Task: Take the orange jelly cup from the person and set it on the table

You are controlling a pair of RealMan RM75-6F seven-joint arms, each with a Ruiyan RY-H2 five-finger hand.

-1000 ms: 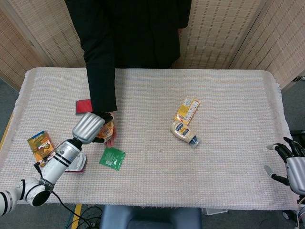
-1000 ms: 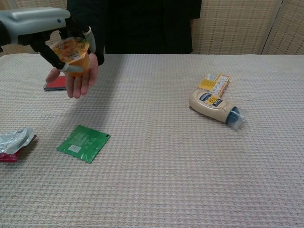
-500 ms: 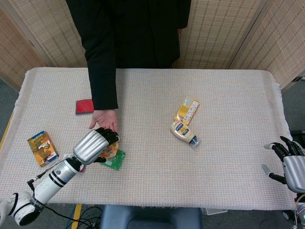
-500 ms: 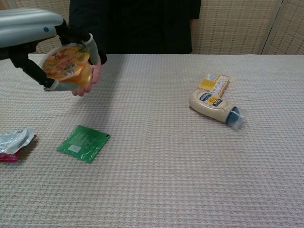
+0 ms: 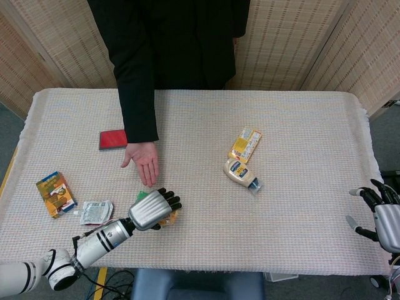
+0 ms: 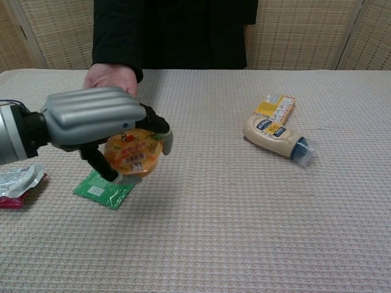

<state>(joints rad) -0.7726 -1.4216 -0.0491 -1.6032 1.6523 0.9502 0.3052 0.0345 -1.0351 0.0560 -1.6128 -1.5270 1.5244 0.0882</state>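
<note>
My left hand [image 5: 153, 210] [image 6: 101, 122] grips the orange jelly cup [image 6: 133, 152] [image 5: 168, 218] from above, a little over the cloth near the front left of the table. The cup's printed lid faces the chest camera; in the head view only its edge shows under my fingers. The person's empty palm [image 5: 145, 162] [image 6: 112, 77] lies open behind it, apart from the cup. My right hand [image 5: 382, 212] hangs open off the table's right edge, holding nothing.
A green sachet [image 6: 102, 188] lies partly under my left hand. A silver wrapper [image 5: 95, 212], a snack pack [image 5: 55, 194] and a red card [image 5: 113, 139] sit at the left. A mayonnaise bottle [image 5: 240, 174] and a yellow box [image 5: 245, 144] lie right of centre.
My left hand has carried the jelly cup away from the person's palm, toward me and to the right, and lower over the green sachet. The person's hand stays open and empty.
</note>
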